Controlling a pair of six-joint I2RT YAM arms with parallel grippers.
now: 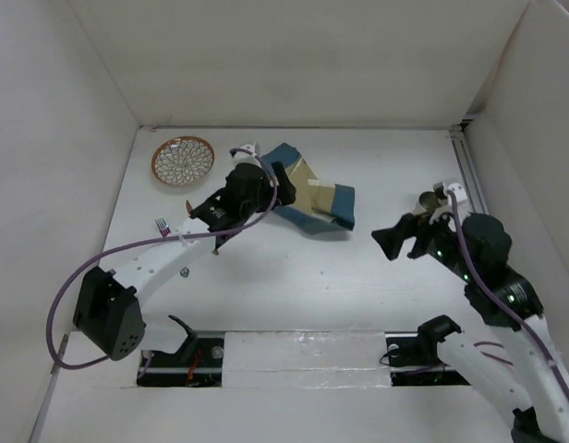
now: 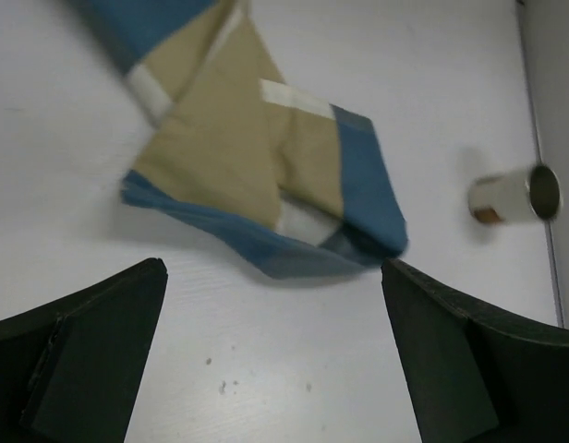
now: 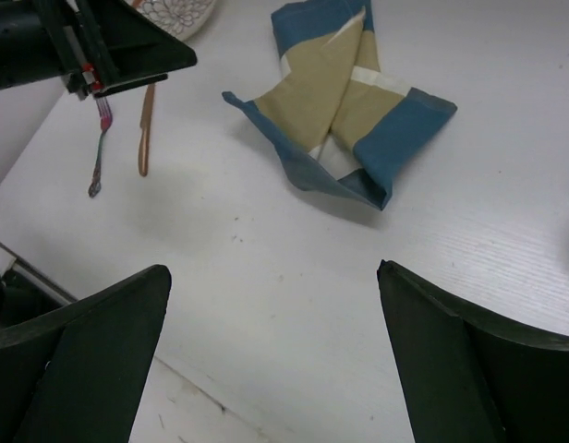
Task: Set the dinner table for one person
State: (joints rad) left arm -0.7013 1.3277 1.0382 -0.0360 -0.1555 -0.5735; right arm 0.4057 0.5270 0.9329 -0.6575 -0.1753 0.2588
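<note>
The dinner table [image 1: 294,277] is a white surface walled by white panels. A crumpled blue-and-tan checked placemat [image 1: 314,199] lies at its middle back; it also shows in the left wrist view [image 2: 257,157] and the right wrist view [image 3: 345,101]. A patterned round plate [image 1: 183,160] sits at the back left. A small cup [image 2: 511,196] stands upright at the right. My left gripper [image 1: 215,221] hangs open and empty just left of the placemat. My right gripper [image 1: 395,242] is open and empty above bare table, right of the placemat.
A fork [image 3: 98,152] and a thin brown utensil [image 3: 144,129] lie side by side near the left gripper, in front of the plate. A rail [image 1: 469,171] runs along the right wall. The cup [image 1: 430,200] is partly hidden by my right wrist.
</note>
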